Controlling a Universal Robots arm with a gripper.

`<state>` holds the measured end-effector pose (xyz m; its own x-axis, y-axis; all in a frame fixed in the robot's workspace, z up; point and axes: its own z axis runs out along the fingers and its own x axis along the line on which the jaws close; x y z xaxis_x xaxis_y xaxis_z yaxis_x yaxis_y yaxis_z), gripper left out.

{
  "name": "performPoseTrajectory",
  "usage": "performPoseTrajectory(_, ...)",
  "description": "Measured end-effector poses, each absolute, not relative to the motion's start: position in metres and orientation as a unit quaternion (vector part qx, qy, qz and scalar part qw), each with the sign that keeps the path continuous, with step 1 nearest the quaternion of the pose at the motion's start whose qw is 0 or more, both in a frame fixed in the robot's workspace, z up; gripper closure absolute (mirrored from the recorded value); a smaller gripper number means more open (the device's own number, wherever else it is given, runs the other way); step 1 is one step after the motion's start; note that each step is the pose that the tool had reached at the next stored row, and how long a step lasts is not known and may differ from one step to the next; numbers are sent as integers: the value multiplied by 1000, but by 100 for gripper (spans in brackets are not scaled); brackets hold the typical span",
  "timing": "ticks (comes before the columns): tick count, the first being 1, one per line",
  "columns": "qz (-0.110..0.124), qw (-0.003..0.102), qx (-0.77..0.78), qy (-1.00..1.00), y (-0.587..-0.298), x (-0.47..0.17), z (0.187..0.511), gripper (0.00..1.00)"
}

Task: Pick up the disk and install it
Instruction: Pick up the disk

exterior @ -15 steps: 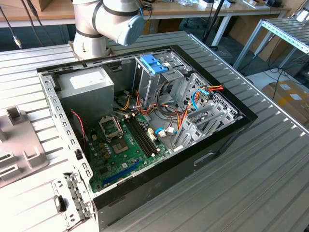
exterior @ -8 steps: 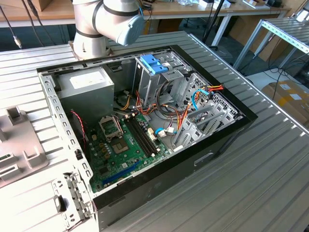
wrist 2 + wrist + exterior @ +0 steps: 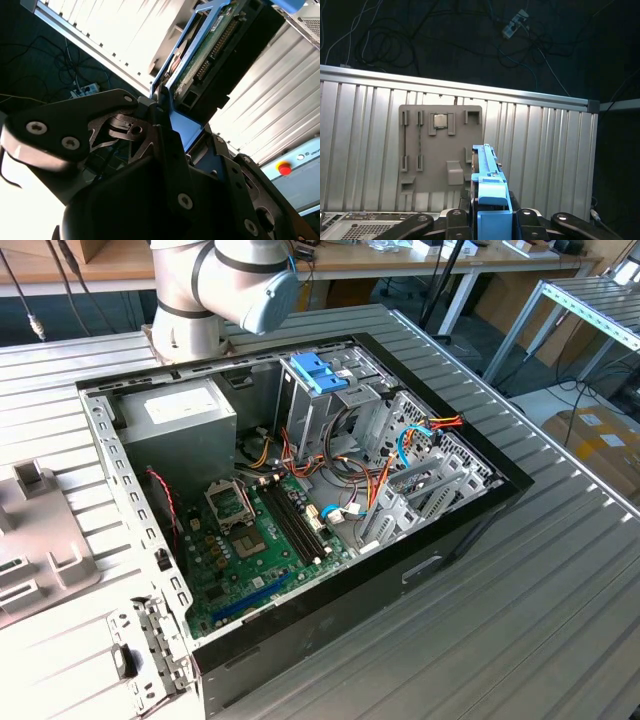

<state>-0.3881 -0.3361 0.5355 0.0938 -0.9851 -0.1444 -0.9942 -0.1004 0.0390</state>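
My gripper (image 3: 490, 216) is shut on the disk (image 3: 485, 162), clamping its light-blue end tab from both sides. In the first wrist view the disk stands edge-on, held off the ribbed metal table (image 3: 545, 150), just beside a grey fixture plate (image 3: 440, 165). The second wrist view shows the disk (image 3: 212, 42) from its underside: a green circuit board and dark body framed by blue rails, with the gripper (image 3: 164, 114) shut on the tab. In the exterior view the arm (image 3: 225, 280) rises behind the open computer case (image 3: 460, 530).
The case holds a motherboard (image 3: 255, 540), a power supply (image 3: 180, 415) and a tall drive cage with a blue bracket (image 3: 318, 373) on top. The fixture plate (image 3: 35, 540) lies at the exterior view's left, with a chip (image 3: 440, 121) seated in it. Cables lie on the floor past the table edge (image 3: 470, 91).
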Motion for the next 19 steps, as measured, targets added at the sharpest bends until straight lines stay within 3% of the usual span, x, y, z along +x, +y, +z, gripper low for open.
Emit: performPoseTrajectory(19, 67, 34, -739, 670, -336, -377, 536, 63)
